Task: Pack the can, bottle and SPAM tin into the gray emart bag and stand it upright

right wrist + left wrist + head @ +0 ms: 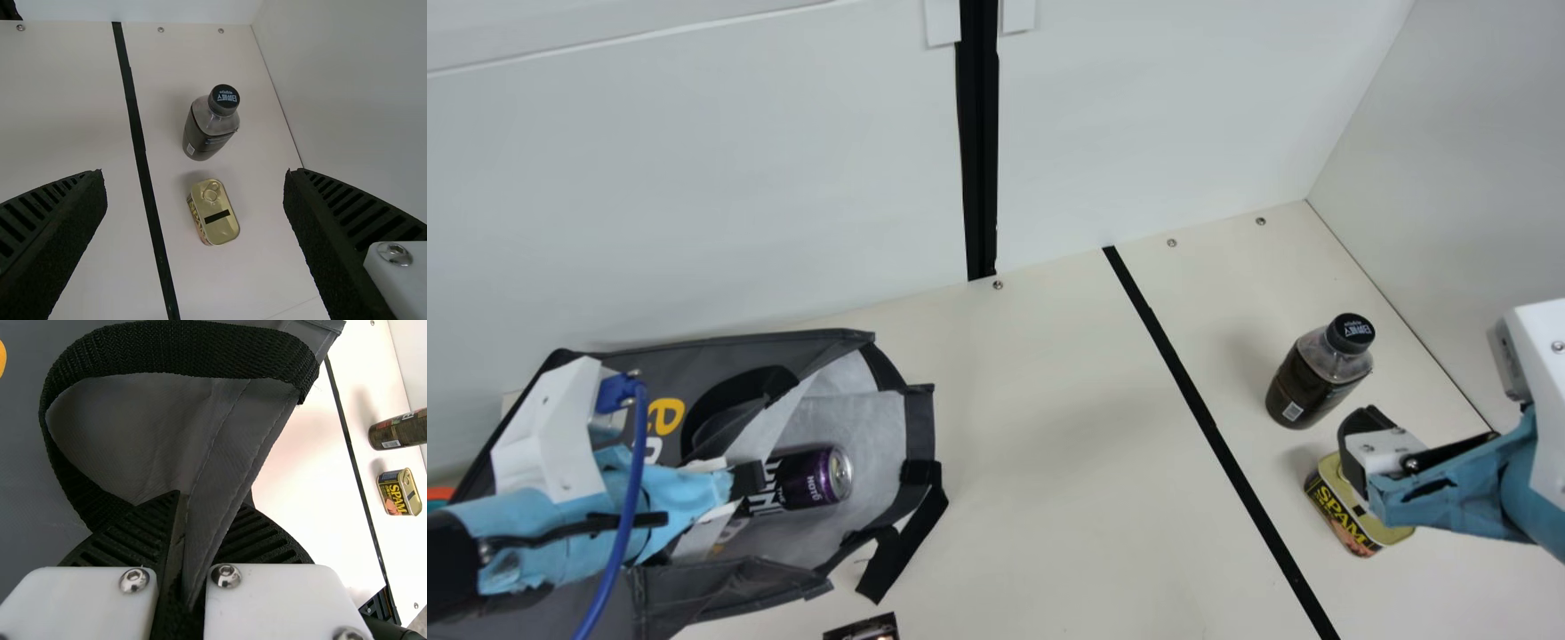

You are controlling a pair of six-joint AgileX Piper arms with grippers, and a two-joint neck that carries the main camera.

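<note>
Purple can [811, 478] inside gray bag [818, 348]

Blk line [1199, 400] on tbl [1040, 462]; dk item [864, 629] (cut off), main view btm.

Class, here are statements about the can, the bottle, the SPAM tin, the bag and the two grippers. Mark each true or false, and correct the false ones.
1. The can lies inside the gray bag. True.
2. The gray bag stands upright. False: it lies on its side.
3. The bottle and SPAM tin are across the black stripe from the gray bag. True.
4. The left gripper pinches the gray bag's fabric. True.
5. The bottle lies on its side. False: it stands upright.
6. The right gripper has its jaws shut on the SPAM tin. False: they are apart, holding nothing.
</note>
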